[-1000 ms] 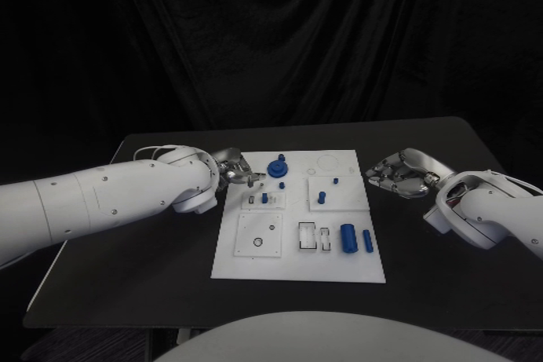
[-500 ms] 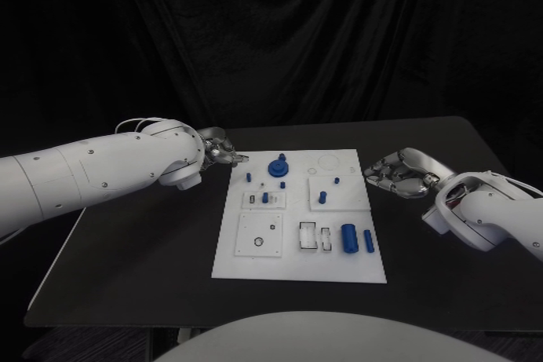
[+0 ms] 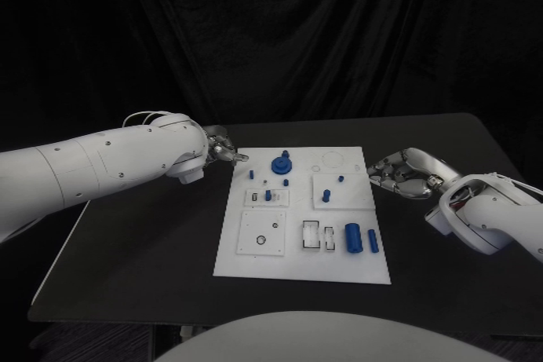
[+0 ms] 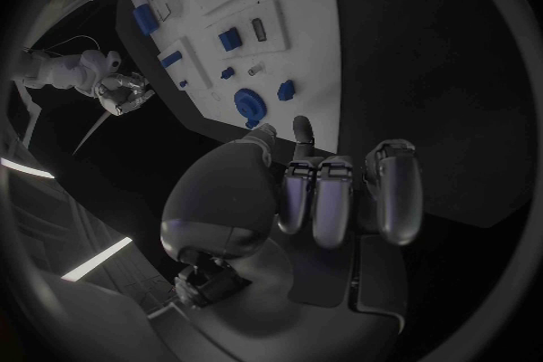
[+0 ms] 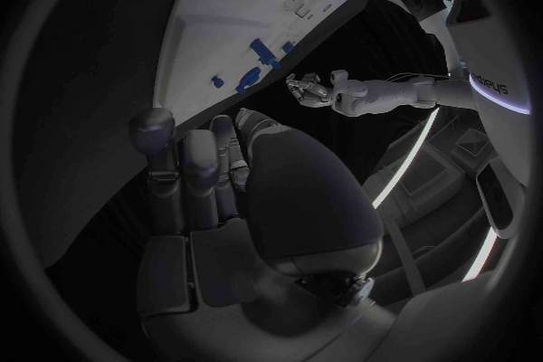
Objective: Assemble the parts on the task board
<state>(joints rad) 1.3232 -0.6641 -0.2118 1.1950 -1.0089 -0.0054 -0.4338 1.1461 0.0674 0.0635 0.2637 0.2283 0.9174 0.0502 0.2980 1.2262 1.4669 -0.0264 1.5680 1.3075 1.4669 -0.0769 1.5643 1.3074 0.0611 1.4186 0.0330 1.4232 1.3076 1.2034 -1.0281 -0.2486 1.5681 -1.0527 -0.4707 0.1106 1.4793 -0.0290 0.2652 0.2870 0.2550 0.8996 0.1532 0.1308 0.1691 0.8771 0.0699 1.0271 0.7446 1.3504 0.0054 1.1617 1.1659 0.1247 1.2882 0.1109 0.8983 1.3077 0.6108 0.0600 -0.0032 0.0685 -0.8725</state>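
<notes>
- Blue parts (image 3: 353, 238) lie on the white board (image 3: 304, 264); likely light, rigid, smooth: grip across the sides
- Left hand (image 3: 223, 149) beside the board's far corner, fingers curled, empty
- Right hand (image 3: 399, 174) beside the board, curled, empty

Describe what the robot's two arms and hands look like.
Both arms are smooth, rounded white shells dotted with small dark screws. The left arm carries thin pale cables looping at its wrist. Each ends in a silver metallic hand: left hand, right hand, with segmented fingers and darker grey pads.
</notes>
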